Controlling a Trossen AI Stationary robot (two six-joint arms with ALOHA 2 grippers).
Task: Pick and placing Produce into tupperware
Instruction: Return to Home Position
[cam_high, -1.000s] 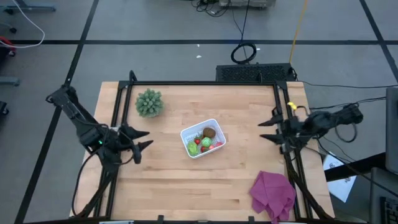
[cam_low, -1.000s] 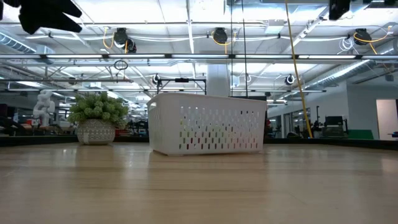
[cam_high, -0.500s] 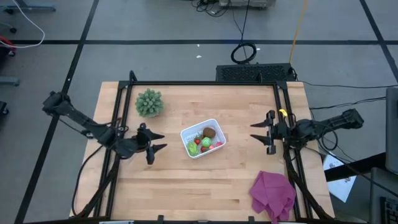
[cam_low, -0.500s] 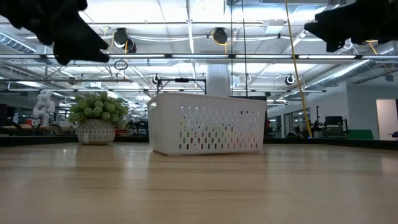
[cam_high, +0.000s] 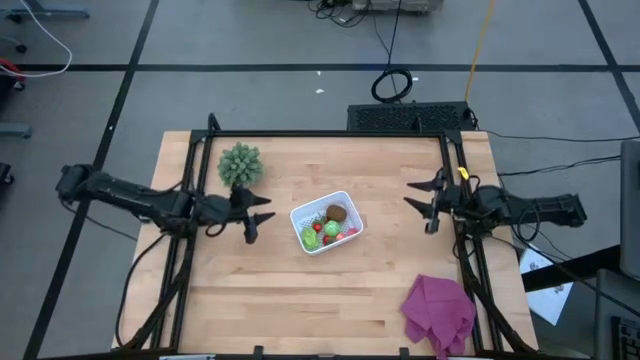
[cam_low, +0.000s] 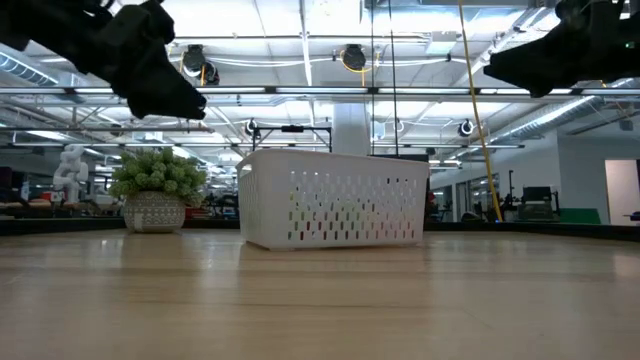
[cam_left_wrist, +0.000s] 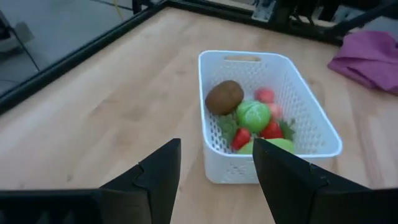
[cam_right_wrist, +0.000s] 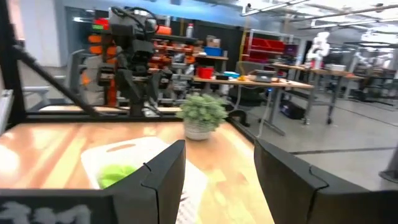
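The small white perforated plastic tupperware (cam_high: 312, 203) at mid-table holds the colourful toy produce (cam_high: 328, 228), with the left gripper (cam_high: 258, 218) and the right gripper (cam_high: 420, 205) hovering either side, both released and empty.

Tupperware (cam_high: 318, 201): white, perforated walls, upright, set askew near the middle of the tabletop (cam_high: 300, 290).
Produce (cam_left_wrist: 249, 124): all held inside it.
Brown round piece (cam_left_wrist: 224, 97): lodged in the far-right corner.
Green ball (cam_left_wrist: 253, 115): just beside it.
Strawberries (cam_left_wrist: 242, 138): tucked among green pieces.

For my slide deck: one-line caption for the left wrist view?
Open left claw faces the white tupperware holding toy produce, purple cloth beyond.
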